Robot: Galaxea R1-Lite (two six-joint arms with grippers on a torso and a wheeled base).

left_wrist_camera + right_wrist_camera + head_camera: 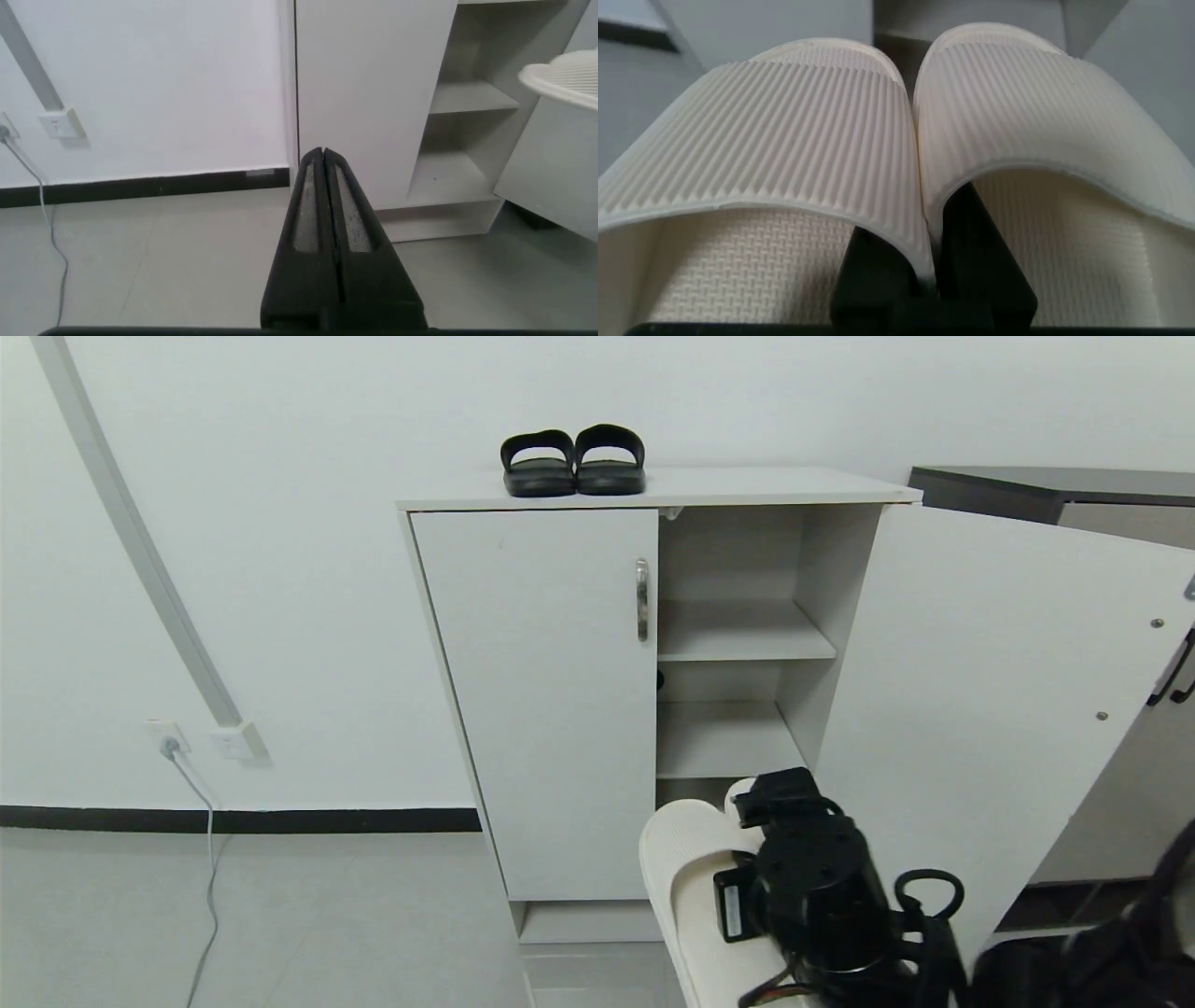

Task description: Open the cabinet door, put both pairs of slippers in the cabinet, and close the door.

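The right gripper (930, 271) pinches the cream ribbed foam slippers (681, 877) by the open side of the white cabinet (551, 709). Bumping a shelf (724, 742) edge could knock them loose. The left gripper (322, 215) is closed and empty. The black rubber slippers (572, 462) sit on the cabinet's top.

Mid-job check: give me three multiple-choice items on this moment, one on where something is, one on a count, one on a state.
1. Where are the black slippers? A on top of the cabinet; B on a shelf; C on the floor.
2. How many cabinet doors are open? A none; B one; C two.
3. The left gripper is: A open; B shut on a slipper; C shut, empty.
Key: 1 A, they sit on its top. 2 B, the right door is swung out, the left door shut. 3 C, its fingers meet with nothing between.
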